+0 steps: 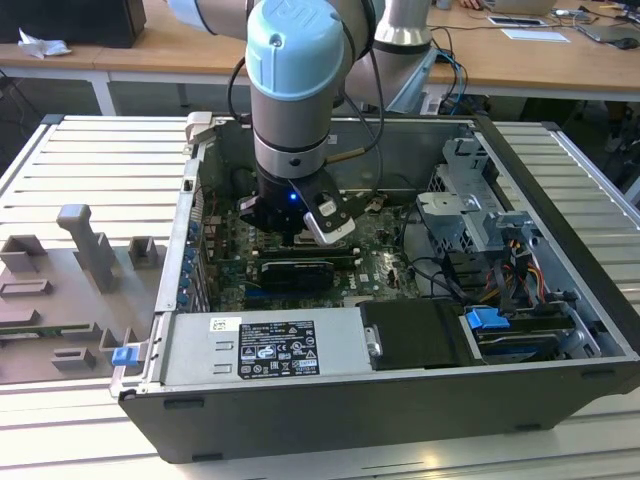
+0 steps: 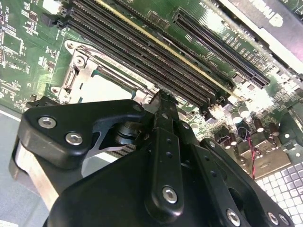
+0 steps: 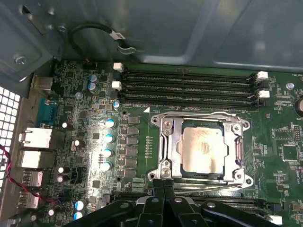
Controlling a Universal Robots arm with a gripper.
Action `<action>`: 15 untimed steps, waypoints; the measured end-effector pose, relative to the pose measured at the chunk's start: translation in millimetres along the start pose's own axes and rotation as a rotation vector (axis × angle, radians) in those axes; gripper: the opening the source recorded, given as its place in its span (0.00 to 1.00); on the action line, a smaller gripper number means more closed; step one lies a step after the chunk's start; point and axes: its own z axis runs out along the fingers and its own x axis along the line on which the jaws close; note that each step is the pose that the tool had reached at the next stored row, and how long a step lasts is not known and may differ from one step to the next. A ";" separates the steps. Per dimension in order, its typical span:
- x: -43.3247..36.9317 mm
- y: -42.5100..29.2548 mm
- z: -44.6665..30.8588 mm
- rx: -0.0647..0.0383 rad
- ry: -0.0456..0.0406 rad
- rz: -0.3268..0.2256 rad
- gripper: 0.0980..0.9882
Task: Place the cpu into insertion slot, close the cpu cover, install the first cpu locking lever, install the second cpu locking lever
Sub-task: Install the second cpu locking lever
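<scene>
**Claw shut at the socket's edge, chip seated under its cover**

In the exterior view you see the arm reaching down into the open computer case [image 1: 400, 330], which lies on a slatted desk [image 1: 90, 170]. The claw [image 1: 300, 235] hangs low over the green motherboard [image 1: 385, 265], close to a long black card [image 1: 295, 272]. The case walls stand around it on all sides, so the room for moving is mostly upward.

In the first wrist view the cpu [image 3: 202, 150] lies flat in the insertion slot [image 3: 185, 176], and the cpu cover [image 3: 170, 142] is down around it, its silvery frame bordering the pale metal face. The claw [image 3: 164, 185] has its two fingertips pressed together with nothing between them, right at the frame's near edge (whether they touch it, you cannot tell). Black memory slots [image 3: 187, 85] run along the far side of the socket.

In the second wrist view the claw [image 2: 161, 101] ends just beside the cover [image 2: 78, 71], with memory slots [image 2: 142, 52] close along the other side of its tip.
</scene>
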 end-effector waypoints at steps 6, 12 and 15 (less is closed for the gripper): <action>1.6 -2.3 1.0 -0.014 -0.0008 0.000 0.01; 3.5 -4.6 6.6 -0.046 -0.0023 -0.001 0.01; 3.6 -5.7 10.9 -0.048 -0.0021 -0.002 0.01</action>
